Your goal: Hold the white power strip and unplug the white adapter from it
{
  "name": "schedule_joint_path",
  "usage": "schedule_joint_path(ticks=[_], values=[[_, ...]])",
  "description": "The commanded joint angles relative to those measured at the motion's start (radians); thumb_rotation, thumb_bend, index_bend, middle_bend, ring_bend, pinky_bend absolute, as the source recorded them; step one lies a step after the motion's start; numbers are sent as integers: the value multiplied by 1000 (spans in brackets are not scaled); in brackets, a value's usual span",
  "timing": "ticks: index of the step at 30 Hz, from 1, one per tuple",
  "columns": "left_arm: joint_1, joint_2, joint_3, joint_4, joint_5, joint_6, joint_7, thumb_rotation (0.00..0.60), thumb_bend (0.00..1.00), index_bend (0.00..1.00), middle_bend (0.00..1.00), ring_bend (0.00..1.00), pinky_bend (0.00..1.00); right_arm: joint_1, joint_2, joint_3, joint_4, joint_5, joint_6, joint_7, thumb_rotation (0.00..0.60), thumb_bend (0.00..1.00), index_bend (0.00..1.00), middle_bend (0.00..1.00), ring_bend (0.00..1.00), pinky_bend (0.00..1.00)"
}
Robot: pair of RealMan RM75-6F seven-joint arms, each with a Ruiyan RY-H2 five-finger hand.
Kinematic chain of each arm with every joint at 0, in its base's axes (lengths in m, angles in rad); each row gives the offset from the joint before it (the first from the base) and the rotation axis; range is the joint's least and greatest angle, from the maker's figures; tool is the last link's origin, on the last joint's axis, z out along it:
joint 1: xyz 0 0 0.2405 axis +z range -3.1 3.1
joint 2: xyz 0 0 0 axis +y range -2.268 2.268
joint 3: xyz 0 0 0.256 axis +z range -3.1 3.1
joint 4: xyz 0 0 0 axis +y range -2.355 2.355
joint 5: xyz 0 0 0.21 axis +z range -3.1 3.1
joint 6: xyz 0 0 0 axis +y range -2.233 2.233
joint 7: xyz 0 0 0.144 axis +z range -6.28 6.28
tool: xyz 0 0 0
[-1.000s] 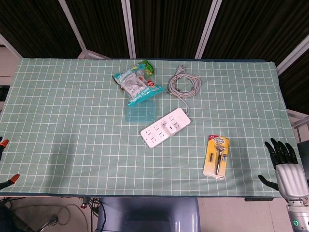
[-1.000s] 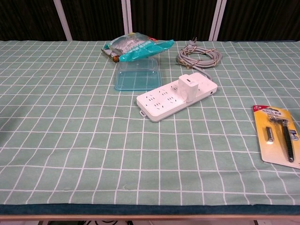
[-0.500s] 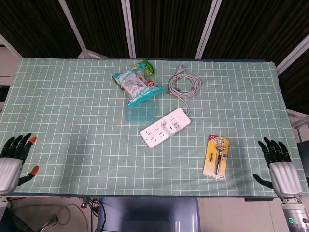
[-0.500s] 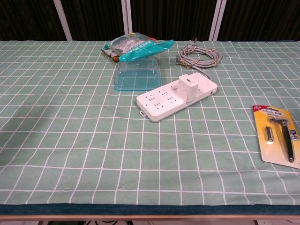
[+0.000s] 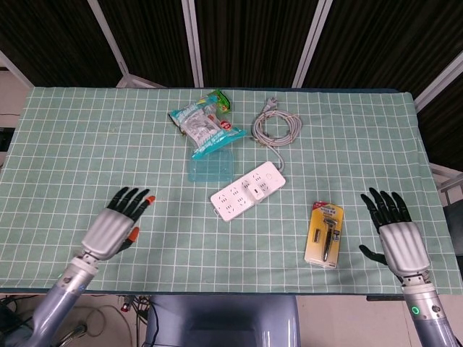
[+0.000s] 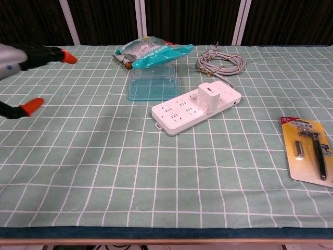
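Note:
The white power strip (image 5: 246, 190) (image 6: 196, 109) lies slantwise near the middle of the checked green cloth. A white adapter (image 5: 257, 186) (image 6: 208, 98) stands plugged into it toward its right end. The strip's grey cable (image 5: 275, 129) (image 6: 220, 63) is coiled behind it. My left hand (image 5: 116, 225) (image 6: 21, 65) hovers over the cloth's front left, fingers spread, holding nothing, well left of the strip. My right hand (image 5: 394, 233) hangs at the front right edge, fingers apart and empty, seen only in the head view.
A clear blue plastic box (image 5: 211, 166) (image 6: 151, 84) sits just behind the strip, with a snack bag (image 5: 205, 126) (image 6: 152, 51) leaning over it. A yellow carded razor pack (image 5: 325, 234) (image 6: 308, 153) lies between the strip and my right hand.
My left hand has swept in from the left edge over the cloth toward the strip. My right hand has moved slightly inward and forward. The strip and adapter have not moved.

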Motion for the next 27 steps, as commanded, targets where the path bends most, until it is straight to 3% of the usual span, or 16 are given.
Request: schedule_joint_path(ticks=[1,13,27], values=[[-99,-100,-38,11,-99,-98,94,600,504,49,3,0,83,40,14,29,-47,33,-46,-48,600,123,0,0,0,0],[-284,-335,-65,141,-367,-168,280,600,519,62,16,0,93,173,18,104,-120,165,-199,-161,600,123,0,0,0,0],[-402,-456,-44,276,-496,-173,301,600,519,90,40,0,99,332,-27,163,-112,313,-320,-291,600,122,0,0,0,0]])
